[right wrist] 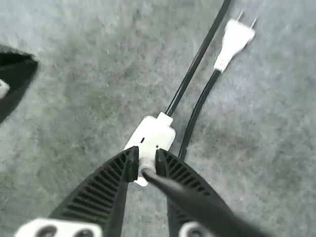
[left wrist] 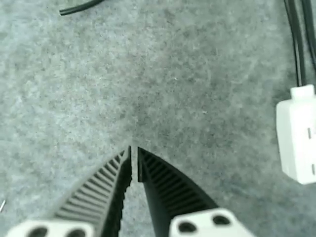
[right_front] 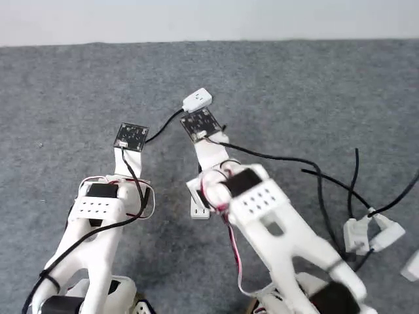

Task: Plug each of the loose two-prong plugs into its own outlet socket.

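Now, the right pincer (right wrist: 145,154) is clamped on a white plug with a black cord, above a white plastic socket block; the left pincer (left wrist: 134,149) is pressed together, holding nothing.
On the grey carpet-like surface (right_front: 294,85), the right arm's tip sits near the middle, with the left arm's tip at about 8 o'clock from it. A white two-prong plug (right wrist: 236,38) lies loose near the socket block, its black cord running beside the block's. More white connectors (right_front: 370,232) lie at 4 o'clock.

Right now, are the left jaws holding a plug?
No, the left jaws are closed against each other with nothing between them, above bare carpet.
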Tool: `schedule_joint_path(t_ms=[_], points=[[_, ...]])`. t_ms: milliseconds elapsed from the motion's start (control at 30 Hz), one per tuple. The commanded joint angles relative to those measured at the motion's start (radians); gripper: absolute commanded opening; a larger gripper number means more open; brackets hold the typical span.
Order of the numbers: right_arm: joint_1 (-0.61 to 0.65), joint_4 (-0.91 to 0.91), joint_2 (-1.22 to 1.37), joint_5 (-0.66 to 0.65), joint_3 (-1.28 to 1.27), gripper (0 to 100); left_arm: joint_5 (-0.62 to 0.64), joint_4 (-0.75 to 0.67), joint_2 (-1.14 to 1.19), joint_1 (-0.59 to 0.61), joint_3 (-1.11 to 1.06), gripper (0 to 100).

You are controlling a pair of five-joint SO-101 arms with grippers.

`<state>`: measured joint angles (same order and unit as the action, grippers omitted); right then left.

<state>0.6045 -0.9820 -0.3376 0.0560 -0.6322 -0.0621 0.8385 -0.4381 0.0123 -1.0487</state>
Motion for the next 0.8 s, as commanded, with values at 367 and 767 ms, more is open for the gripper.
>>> schedule_joint_path(t_ms=[367,767], points=[[-0.013,0.082,0.041,0.086,0.028,0.8,0.008,-0.020,-0.029,0.005,0.048,2],[-0.016,0.090,0.030,0.078,0.003,0.8,0.005,-0.021,-0.029,0.003,0.047,2]])
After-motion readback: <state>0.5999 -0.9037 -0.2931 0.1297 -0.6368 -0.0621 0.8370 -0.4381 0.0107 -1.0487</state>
